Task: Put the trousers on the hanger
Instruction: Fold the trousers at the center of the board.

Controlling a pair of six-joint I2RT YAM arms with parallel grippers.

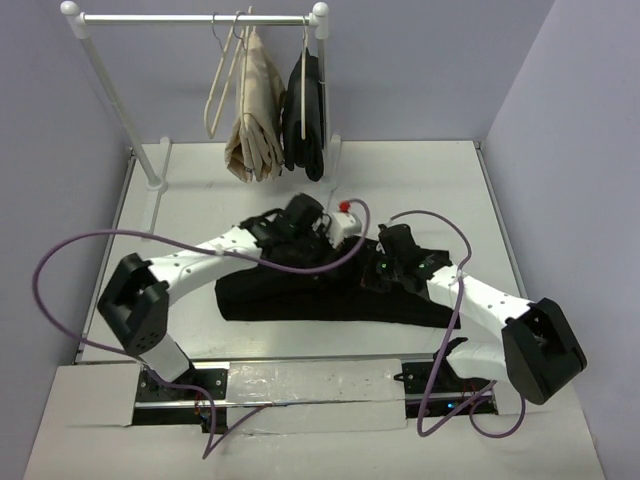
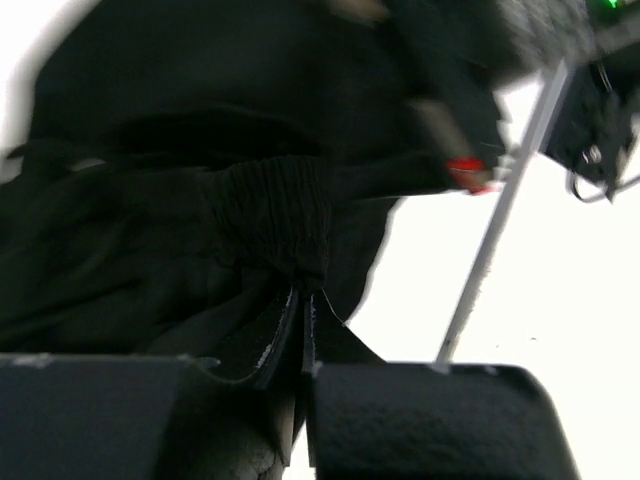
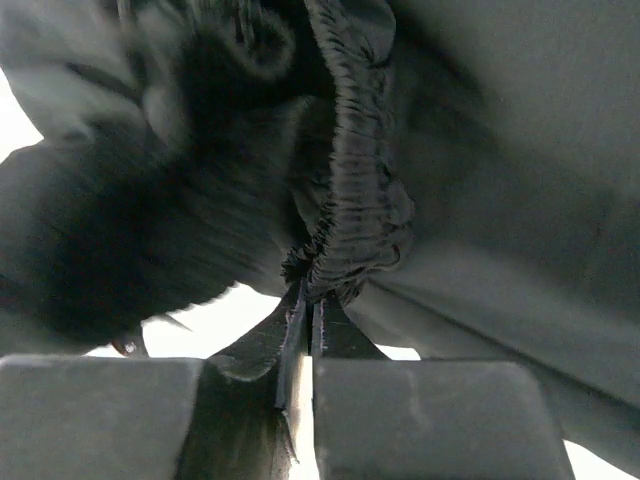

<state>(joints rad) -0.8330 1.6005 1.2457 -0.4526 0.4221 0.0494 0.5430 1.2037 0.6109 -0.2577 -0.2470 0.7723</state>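
Across the middle of the counter (image 1: 190, 200), trousers (image 1: 320, 295) are lying stretched from left to right. Left jaws are pinching the gathered waistband at the garment's upper edge, fabric sitting between the nearly closed fingers (image 2: 430, 420). Right jaws are clenching the same elastic band further right. At the upper centre of the frame, hanger (image 1: 213, 100) is hanging empty on the rail (image 1: 200, 18), beside beige trousers (image 1: 255, 115) and a black garment (image 1: 305, 110).

Black trousers (image 1: 330, 298) spread lengthwise across a white table (image 1: 200, 200), left gripper (image 1: 305, 232) and right gripper (image 1: 385, 262) holding up their far edge, beige trousers (image 1: 255, 120) and a smaller black garment (image 1: 305, 110) hung on a rail (image 1: 190, 18) behind
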